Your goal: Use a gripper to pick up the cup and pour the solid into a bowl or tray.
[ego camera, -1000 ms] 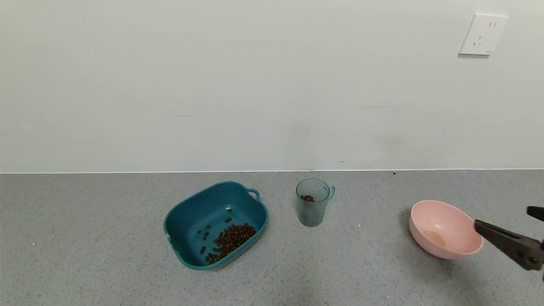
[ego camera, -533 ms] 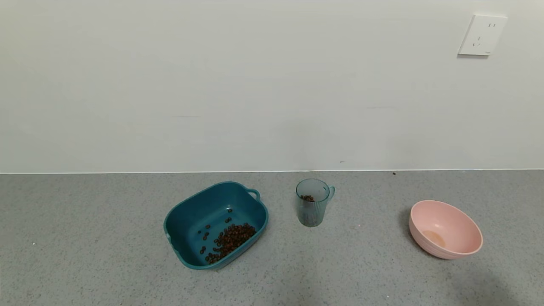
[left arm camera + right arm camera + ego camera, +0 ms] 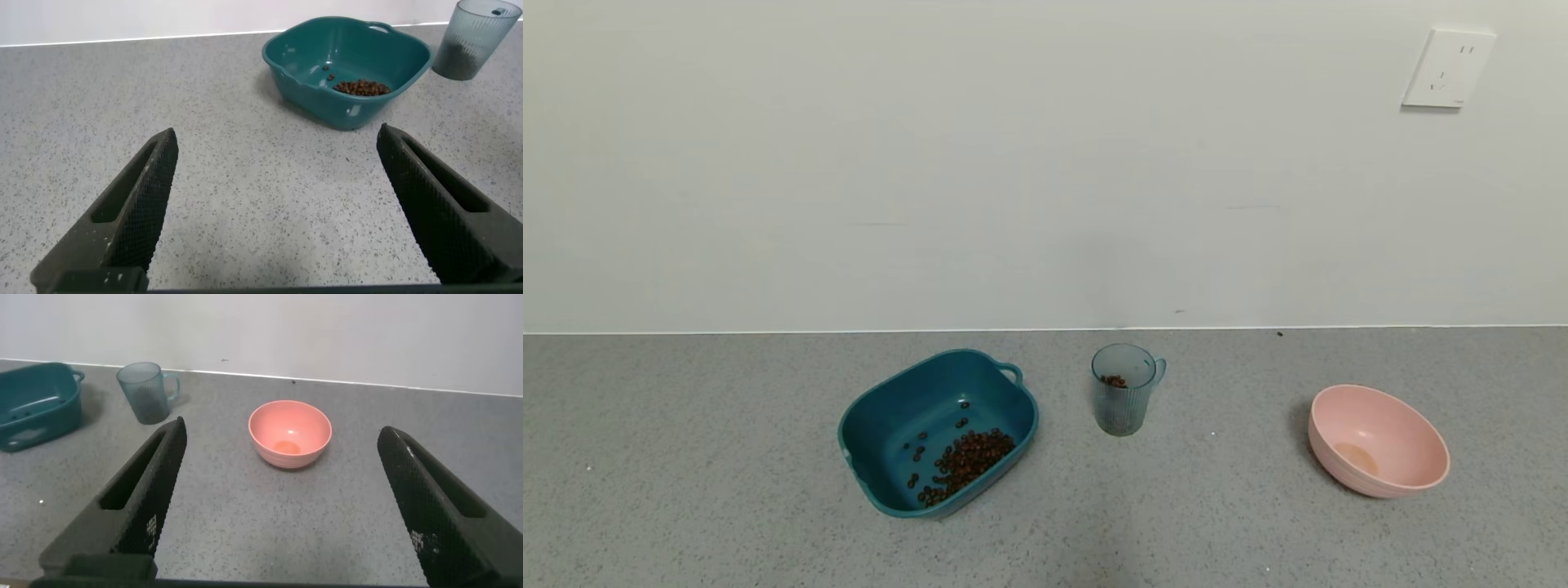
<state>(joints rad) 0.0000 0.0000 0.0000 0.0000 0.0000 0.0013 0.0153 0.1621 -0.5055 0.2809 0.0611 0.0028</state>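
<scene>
The ribbed grey-teal cup (image 3: pixel 1125 389) stands upright on the grey counter, handle to the right, with a few brown beans (image 3: pixel 1114 380) inside. It also shows in the left wrist view (image 3: pixel 474 37) and the right wrist view (image 3: pixel 145 391). The dark teal tub (image 3: pixel 939 431) sits left of the cup with a pile of beans (image 3: pixel 968 459) in it; the left wrist view (image 3: pixel 347 69) shows it too. Neither gripper shows in the head view. My left gripper (image 3: pixel 276 143) is open and empty, well short of the tub. My right gripper (image 3: pixel 282 437) is open and empty, short of the pink bowl.
A round pink bowl (image 3: pixel 1379 441) sits on the counter right of the cup, also in the right wrist view (image 3: pixel 289 433). A white wall runs behind the counter, with a socket (image 3: pixel 1449 69) at upper right.
My right gripper, at the right edge of the head view near the pink bowl one second ago, has drawn back out of that view. The cup, tub and bowl have not moved.
</scene>
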